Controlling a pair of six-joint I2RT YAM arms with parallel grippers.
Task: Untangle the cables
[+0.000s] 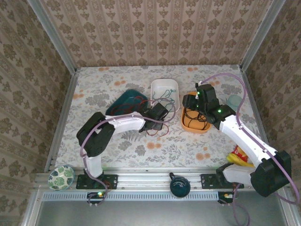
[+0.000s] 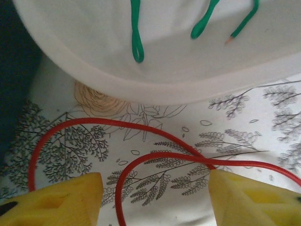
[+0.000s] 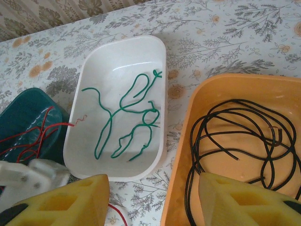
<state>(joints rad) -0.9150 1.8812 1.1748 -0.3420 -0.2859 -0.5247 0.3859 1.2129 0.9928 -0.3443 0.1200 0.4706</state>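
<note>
Yellow-tipped left gripper: spread, straddling the red cable on the table; right gripper: spread, empty. Green cable lies in the white tray, black cable in the orange tray. Judged light, limp and snag-prone; pinch one free strand near an end.

I can read no text, label, brand, number or sign anywhere I look. The yellow and red packet near the right edge of the desk is too small and blurred for me to make out any lettering.
</note>
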